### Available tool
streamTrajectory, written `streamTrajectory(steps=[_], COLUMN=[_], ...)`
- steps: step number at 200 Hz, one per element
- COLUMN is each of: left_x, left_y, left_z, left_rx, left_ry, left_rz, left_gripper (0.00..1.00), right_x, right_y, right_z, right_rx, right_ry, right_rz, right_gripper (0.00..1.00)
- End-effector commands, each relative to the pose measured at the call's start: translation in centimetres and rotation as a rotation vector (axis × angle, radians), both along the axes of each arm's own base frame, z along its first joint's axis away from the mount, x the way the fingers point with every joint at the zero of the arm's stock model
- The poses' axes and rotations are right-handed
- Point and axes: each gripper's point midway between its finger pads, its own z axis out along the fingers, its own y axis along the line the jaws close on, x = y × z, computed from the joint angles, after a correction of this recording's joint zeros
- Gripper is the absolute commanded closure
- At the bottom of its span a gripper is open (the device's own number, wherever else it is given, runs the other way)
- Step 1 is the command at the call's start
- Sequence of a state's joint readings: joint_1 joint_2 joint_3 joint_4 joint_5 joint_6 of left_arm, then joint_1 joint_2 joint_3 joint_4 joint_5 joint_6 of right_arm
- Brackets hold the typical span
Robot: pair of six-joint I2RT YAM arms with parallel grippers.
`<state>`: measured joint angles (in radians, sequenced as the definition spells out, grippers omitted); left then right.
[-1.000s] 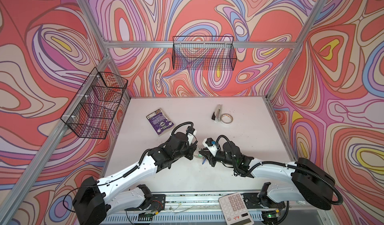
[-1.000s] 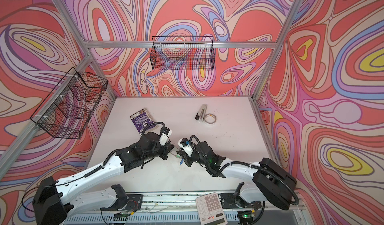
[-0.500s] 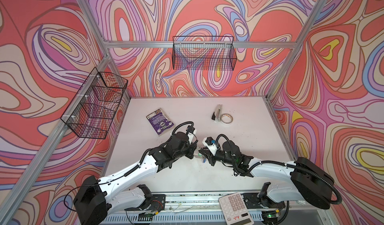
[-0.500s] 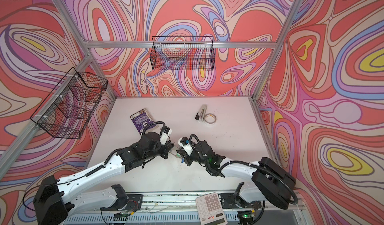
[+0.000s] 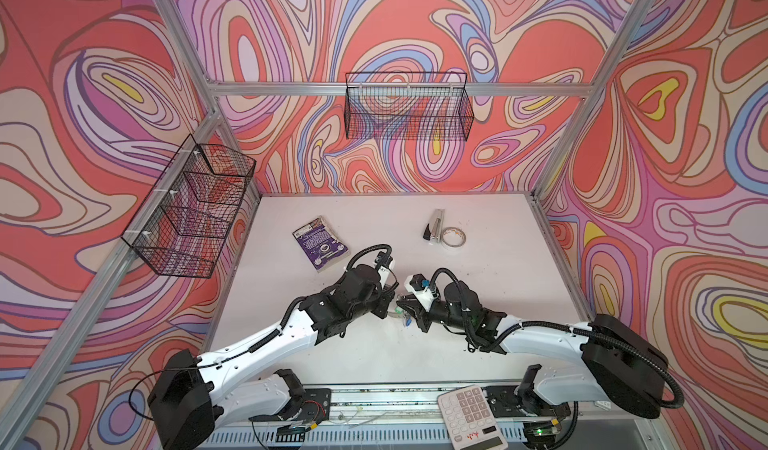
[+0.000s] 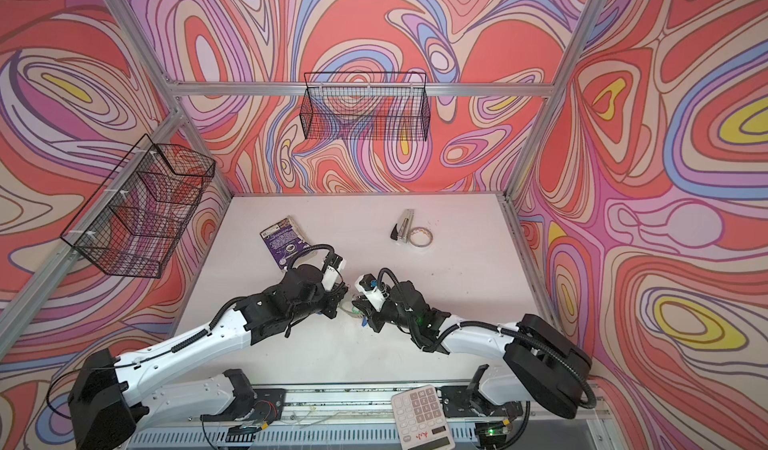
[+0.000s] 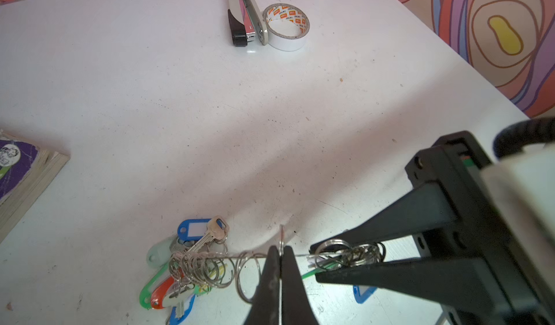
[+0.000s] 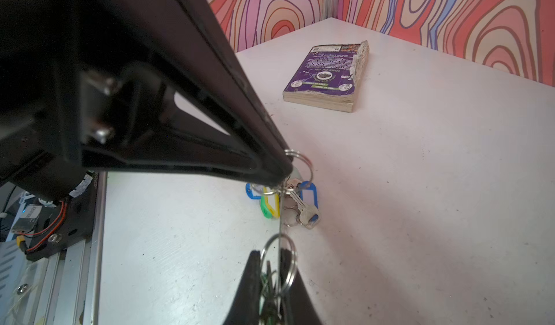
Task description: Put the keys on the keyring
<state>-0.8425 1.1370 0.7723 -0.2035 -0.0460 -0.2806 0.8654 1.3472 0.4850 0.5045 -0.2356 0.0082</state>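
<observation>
The keyring [image 7: 249, 255] shows edge-on as a thin grey metal line hung with small rings, low over the table between both arms. My left gripper [image 7: 280, 248] is shut on a small ring of it; the same ring [image 8: 295, 158] pokes out past the left fingertips [image 8: 282, 170]. My right gripper [image 8: 271, 256] is shut on a tangle of rings [image 7: 350, 253] with something green in it. Colour-tagged keys [image 7: 183, 266] hang in a bunch from the keyring. I cannot pick out the keys in the tangle. In both top views the grippers [image 5: 397, 304] [image 6: 351, 300] meet tip to tip.
A purple book [image 5: 320, 244] lies left of the back middle. A stapler [image 5: 434, 227] and a roll of tape [image 5: 453, 238] lie at the back right. A calculator [image 5: 471, 416] rests on the front rail. Wire baskets [image 5: 409, 111] hang on the walls.
</observation>
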Motion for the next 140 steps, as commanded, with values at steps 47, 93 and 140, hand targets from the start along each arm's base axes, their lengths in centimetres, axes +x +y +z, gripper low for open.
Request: streamTrajectory(steps=[47,93,140], left_x=[1.1,1.0,0.8], left_y=[-0.3,-0.6,-0.2], left_z=[1.6,1.2,-0.2], left_rx=[0.014,-0.088,-0.15], left_ry=[-0.093,-0.111,-0.077], left_rz=[0.033,0.088,0.149], left_gripper=[1.0,1.0,0.97], right_x=[-1.0,-1.1,-1.1], right_y=[0.6,0.7,0.7], right_z=[-1.6,-1.4,-1.5], right_rx=[-0.042,-0.035,-0.038], right_ry=[0.072,0.073,0.076], right_rz=[0.048,0.053,0.053], right_gripper=[1.0,1.0,1.0])
